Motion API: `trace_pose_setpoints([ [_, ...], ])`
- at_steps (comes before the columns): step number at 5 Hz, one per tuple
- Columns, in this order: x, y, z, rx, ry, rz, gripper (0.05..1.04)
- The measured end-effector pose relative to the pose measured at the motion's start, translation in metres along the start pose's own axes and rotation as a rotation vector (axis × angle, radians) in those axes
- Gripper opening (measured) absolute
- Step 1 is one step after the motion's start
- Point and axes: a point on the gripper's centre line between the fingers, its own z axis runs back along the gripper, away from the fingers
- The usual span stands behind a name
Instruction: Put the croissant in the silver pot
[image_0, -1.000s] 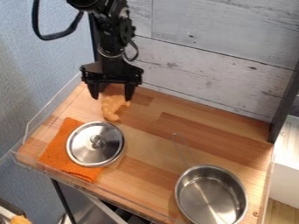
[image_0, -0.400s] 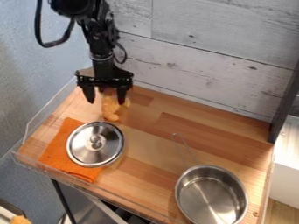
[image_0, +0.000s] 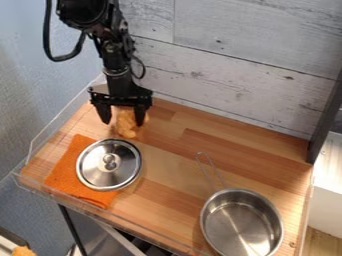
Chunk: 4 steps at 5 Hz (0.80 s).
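The silver pot (image_0: 230, 220) is standing upright near the front right of the wooden table (image_0: 167, 182), its round mouth facing up and its shiny inner wall and floor showing. A thin wire handle (image_0: 207, 167) is sticking out from its far side, pointing toward the back wall (image_0: 227, 45). The croissant (image_0: 125, 130) is lying outside the pot, on the tabletop toward the back left, well apart from it. Over it the black gripper (image_0: 123, 123) is hanging down, its two fingers standing spread, one to each side of the croissant's far part; whether either finger is touching it, I cannot tell. A round metal lid (image_0: 93, 172) is resting knob up, partly on an orange cloth (image_0: 63, 172) at the left of the table, with its right side reaching past the cloth. It is sitting just in front of the croissant and apart from the pot. A clear, low barrier (image_0: 47, 124) is running along the table's left edge.
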Motion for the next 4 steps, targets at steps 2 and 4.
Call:
trace_pose_setpoints([
  [2,0.0015,-0.0011,-0.0048,0.033,0.007,0.009,0.684],
  [4,-0.0044,-0.0039,-0.0061,0.057,-0.027,-0.014,0.657],
])
